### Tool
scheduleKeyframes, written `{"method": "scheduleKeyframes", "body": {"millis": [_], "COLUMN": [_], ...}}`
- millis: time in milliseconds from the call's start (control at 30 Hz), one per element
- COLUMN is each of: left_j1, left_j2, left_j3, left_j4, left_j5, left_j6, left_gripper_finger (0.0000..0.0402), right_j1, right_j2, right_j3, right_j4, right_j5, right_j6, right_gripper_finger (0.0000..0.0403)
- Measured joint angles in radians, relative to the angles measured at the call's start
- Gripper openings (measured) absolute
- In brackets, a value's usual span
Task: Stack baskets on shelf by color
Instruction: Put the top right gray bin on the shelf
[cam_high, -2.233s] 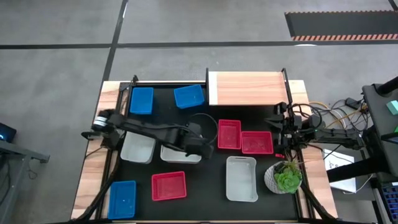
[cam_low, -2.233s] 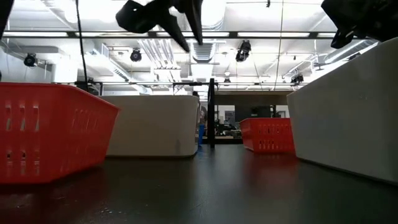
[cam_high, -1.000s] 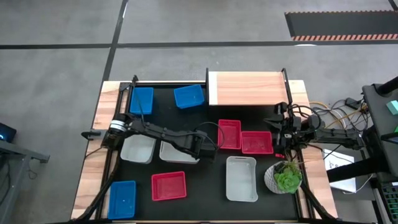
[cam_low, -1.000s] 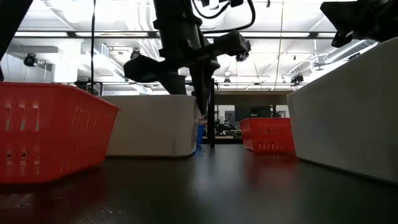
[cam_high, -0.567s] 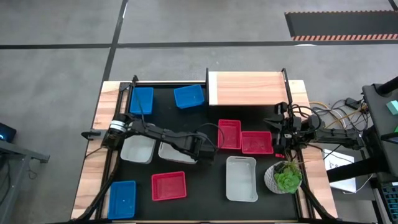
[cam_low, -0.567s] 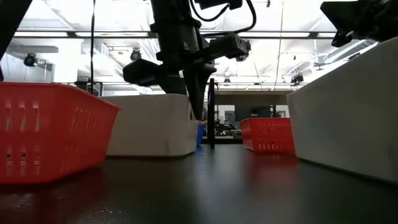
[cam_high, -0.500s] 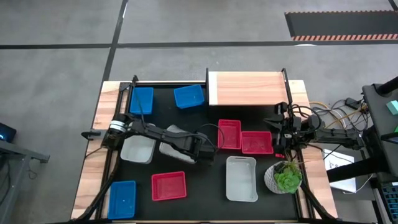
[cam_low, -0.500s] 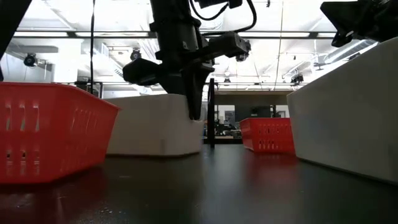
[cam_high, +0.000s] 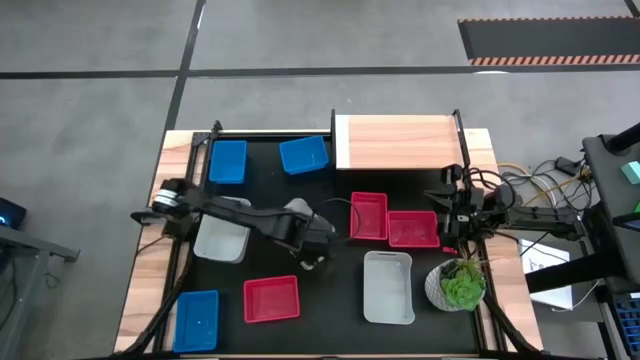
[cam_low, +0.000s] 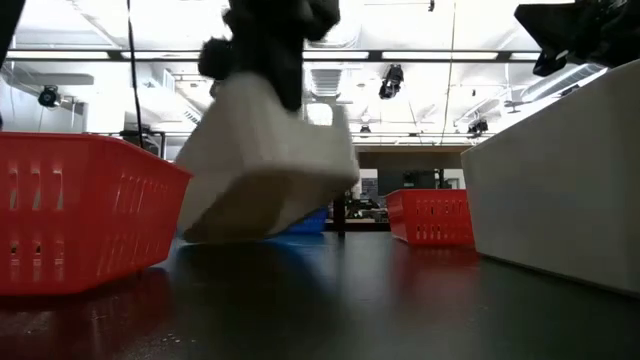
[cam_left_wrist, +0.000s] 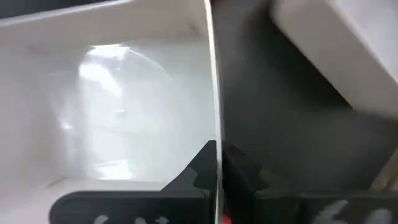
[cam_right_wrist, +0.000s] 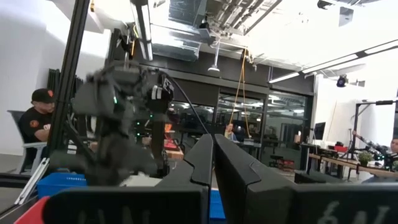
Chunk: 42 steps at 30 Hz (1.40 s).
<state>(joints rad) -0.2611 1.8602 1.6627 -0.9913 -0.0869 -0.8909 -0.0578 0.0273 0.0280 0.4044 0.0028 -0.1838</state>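
Note:
My left gripper (cam_high: 308, 230) is shut on a white basket (cam_low: 270, 160), which is tilted above the table's middle. A second white basket (cam_high: 222, 238) rests on the table to its left and a third (cam_high: 388, 287) sits near the right front. Red baskets (cam_high: 368, 216) (cam_high: 412, 228) (cam_high: 271, 298) and blue baskets (cam_high: 228, 160) (cam_high: 304, 155) (cam_high: 197, 320) rest on the black tabletop. The light-wood shelf (cam_high: 397, 143) stands bare at the far right. My right gripper (cam_right_wrist: 211, 163) is shut and empty, held above the table's right side (cam_high: 450, 210). My left gripper holds the white basket by one upright wall (cam_left_wrist: 214, 118), with one finger (cam_left_wrist: 198, 171) inside the basket and the other (cam_left_wrist: 241, 175) outside. The fingers come from above, pointing down. The basket hangs tilted, held end high; whether its low corner (cam_low: 190, 236) touches the table I cannot tell.
A round white pot with a green plant (cam_high: 460, 285) stands at the right front. Cables (cam_high: 540, 190) trail off the table's right edge. In the right wrist view people (cam_right_wrist: 38, 121) sit in the room beyond.
My left gripper has come down over the right-hand wall of the white basket, taken hold of it and risen. The basket, flat on the table before, now has its held end lifted and hangs tilted, its other end low. My right arm has kept still.

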Motion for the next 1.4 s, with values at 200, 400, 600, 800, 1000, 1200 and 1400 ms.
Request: {"method": "scheduleKeyframes", "body": {"millis": [200,400,600,800,1000,1200,1400], "left_j1": [-0.085,-0.149,-0.197,-0.162,-0.032,0.147,0.263], "left_j2": [-0.105,-0.164,-0.162,-0.161,-0.158,-0.13,-0.06], "left_j3": [0.009,0.042,0.144,0.228,0.255,0.253,0.253], "left_j4": [-0.002,-0.005,0.009,0.096,0.195,0.267,0.311], "left_j5": [0.0,-0.065,-0.243,-0.43,-0.407,-0.291,-0.234], "left_j6": [0.23,0.344,0.615,0.894,1.109,1.134,1.134], "left_gripper_finger": [0.0,0.0,0.0,0.0,0.0,0.0,0.0], "right_j1": [0.0,0.0,0.0,0.0,0.0,0.0,0.0], "right_j2": [0.0,0.0,0.001,0.001,0.0,0.0,0.001], "right_j3": [0.0,0.0,0.0,0.0,0.0,0.015,0.035], "right_j4": [-0.006,-0.01,-0.012,-0.035,-0.028,-0.034,-0.066], "right_j5": [0.0,0.0,0.0,0.0,0.0,-0.001,-0.001], "right_j6": [-0.014,-0.013,-0.009,-0.01,-0.01,-0.01,-0.01], "right_gripper_finger": [0.0009,0.0009,0.0009,0.0009,0.0009,0.0009,0.0009]}}
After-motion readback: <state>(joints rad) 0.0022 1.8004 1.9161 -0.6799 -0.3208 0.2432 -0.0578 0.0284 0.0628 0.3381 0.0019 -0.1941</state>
